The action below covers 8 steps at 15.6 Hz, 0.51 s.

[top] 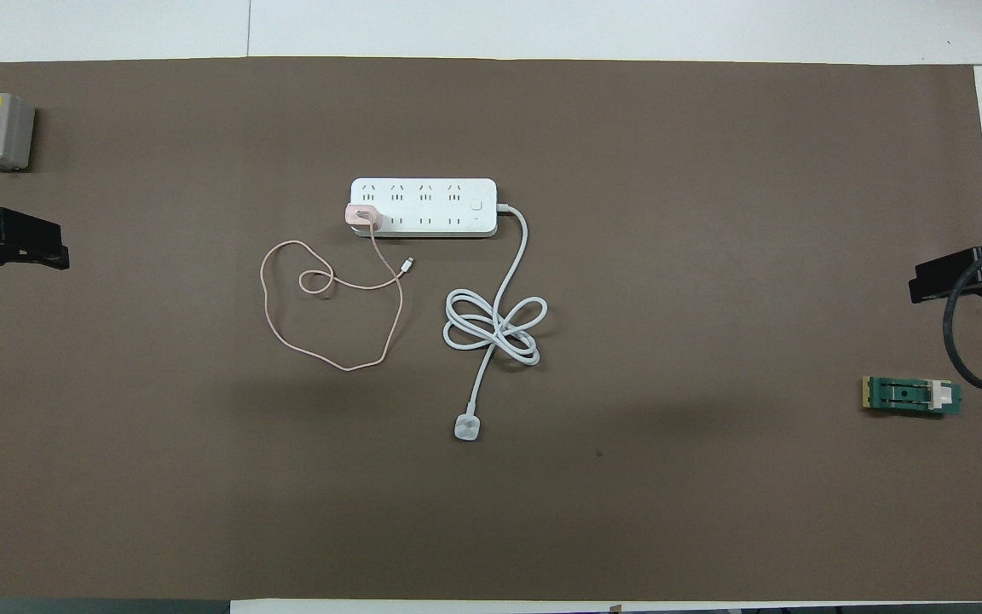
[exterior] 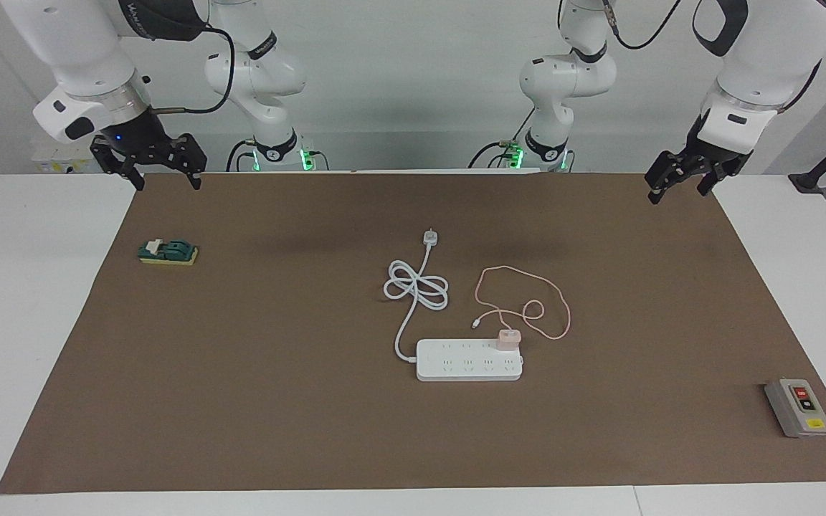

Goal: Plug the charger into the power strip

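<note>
1. Sitting plugged into the end socket of the power strip, the pink charger stands upright in the row nearer the robots, at the end of the strip toward the left arm's end of the table.
2. Its thin pink cable loops loosely on the brown mat nearer the robots, the small connector lying free beside the strip.
3. From the strip's other end a thick white cord runs toward the robots, knots into a coil and ends in a white plug lying flat on the mat.
4. The left gripper hangs in the air over the mat's edge at its own end of the table, tilted downward from a bent wrist, fingers spread and empty.
5. The right gripper hangs over the mat's edge at the other end, pointing down, jaws wide apart and holding nothing; the arm waits.
6. In the overhead view both grippers are cut off at the frame's sides, only dark tips showing.
7. A green switch block lies near the right gripper; a grey button box sits well apart at the left arm's end, farther from the robots.
</note>
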{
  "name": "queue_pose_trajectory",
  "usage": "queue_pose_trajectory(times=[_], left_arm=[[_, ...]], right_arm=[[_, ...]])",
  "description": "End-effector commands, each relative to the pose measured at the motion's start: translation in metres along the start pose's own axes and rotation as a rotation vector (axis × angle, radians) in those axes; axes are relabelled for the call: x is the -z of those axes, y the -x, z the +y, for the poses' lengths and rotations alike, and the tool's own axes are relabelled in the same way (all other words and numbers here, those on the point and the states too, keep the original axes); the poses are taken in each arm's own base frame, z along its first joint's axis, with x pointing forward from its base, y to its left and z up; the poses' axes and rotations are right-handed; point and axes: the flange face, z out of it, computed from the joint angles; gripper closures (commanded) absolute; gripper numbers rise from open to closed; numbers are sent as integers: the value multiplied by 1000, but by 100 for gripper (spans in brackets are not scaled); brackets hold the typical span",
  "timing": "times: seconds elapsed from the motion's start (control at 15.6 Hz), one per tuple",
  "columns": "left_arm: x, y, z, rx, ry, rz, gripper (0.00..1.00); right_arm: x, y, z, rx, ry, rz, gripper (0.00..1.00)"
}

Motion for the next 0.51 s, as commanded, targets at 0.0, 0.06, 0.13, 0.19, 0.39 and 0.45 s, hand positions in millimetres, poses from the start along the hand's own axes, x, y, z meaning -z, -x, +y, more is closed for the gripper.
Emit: queue_pose_trajectory(times=[0.0, 0.06, 0.13, 0.19, 0.39, 0.45], left_arm=[[3, 7, 3, -6, -14, 0, 0], [3, 6, 2, -5, -11, 2, 0], [3, 6, 3, -5, -5, 3, 0], [4, 7, 5, -7, 6, 5, 0], [3, 7, 6, -47, 13, 1, 0], [3, 7, 7, -76, 21, -2, 0]], right_arm=[[1, 6, 2, 14, -3, 13, 0], [1, 6, 2, 14, -3, 13, 0], [1, 6, 2, 14, -3, 13, 0], [1, 6, 2, 14, -3, 13, 0], [1, 6, 2, 14, -3, 13, 0], [1, 6, 2, 12, -3, 13, 0]])
